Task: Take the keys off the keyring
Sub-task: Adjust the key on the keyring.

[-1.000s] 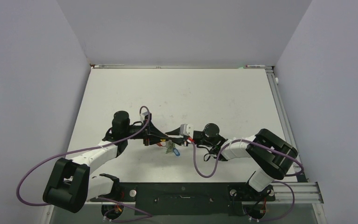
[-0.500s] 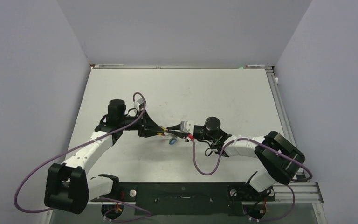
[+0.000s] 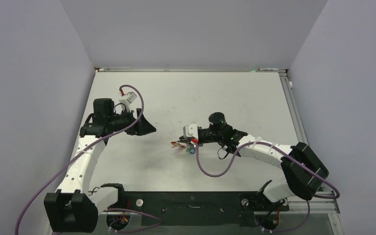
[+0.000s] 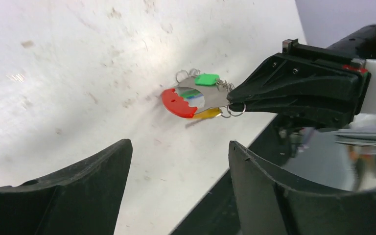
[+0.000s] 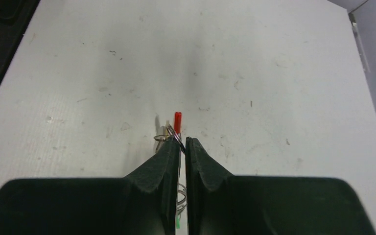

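Keyring point(image 4: 177, 104) broadside from left wrist; right wrist sees it edge-on.

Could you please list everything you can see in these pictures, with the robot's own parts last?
keyring: one, silver with a red strap, mid-table, pinched at its edge
keys: number unclear, tags green, yellow and blue, bunched on the keyring
table: one, white, scuffed, under everything
cables: two, purple, looping above the table
left gripper: one, black, open, left of the keyring and apart from it
right gripper: one, black, shut on the keyring
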You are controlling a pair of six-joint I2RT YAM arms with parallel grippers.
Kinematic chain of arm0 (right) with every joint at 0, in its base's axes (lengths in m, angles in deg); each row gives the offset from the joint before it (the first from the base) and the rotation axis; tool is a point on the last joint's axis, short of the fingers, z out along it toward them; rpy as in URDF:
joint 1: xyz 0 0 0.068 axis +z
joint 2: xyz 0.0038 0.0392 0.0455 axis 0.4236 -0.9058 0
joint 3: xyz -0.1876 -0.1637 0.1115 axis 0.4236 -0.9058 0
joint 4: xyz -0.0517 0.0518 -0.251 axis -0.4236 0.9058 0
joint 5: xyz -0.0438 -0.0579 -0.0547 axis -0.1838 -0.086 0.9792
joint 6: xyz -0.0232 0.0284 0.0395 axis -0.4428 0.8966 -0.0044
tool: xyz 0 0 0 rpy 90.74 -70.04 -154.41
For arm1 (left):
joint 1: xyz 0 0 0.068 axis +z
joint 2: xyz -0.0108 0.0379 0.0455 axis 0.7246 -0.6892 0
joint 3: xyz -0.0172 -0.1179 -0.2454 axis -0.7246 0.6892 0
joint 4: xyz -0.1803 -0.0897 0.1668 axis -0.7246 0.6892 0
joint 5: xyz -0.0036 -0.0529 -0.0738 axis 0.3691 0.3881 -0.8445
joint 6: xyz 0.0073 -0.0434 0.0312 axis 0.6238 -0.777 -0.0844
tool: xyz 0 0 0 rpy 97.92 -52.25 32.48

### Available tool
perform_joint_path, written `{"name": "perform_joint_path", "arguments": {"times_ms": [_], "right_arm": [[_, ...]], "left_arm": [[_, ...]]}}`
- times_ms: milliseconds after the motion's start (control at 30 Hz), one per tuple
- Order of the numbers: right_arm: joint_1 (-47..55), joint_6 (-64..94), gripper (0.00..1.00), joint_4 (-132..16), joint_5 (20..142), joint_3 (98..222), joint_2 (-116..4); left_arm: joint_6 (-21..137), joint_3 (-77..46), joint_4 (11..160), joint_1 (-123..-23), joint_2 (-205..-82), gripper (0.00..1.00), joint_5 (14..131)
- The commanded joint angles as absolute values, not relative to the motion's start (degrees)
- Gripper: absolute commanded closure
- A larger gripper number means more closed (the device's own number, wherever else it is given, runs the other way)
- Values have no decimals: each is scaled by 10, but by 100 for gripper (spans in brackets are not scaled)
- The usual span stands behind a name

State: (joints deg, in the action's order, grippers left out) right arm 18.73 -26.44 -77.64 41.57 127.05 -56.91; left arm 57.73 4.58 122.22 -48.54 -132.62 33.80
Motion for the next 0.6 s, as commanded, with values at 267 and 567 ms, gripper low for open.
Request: {"name": "perform_joint_path", "arguments": {"times_ms": [267, 567], "right_arm": [[189, -99, 95, -733, 492, 1309, -533], [189, 13, 95, -764, 540, 1311, -532]], "left_arm": [[751, 317, 782, -562, -1062, 27, 415], [808, 389, 634, -746, -1104, 31, 525]]}}
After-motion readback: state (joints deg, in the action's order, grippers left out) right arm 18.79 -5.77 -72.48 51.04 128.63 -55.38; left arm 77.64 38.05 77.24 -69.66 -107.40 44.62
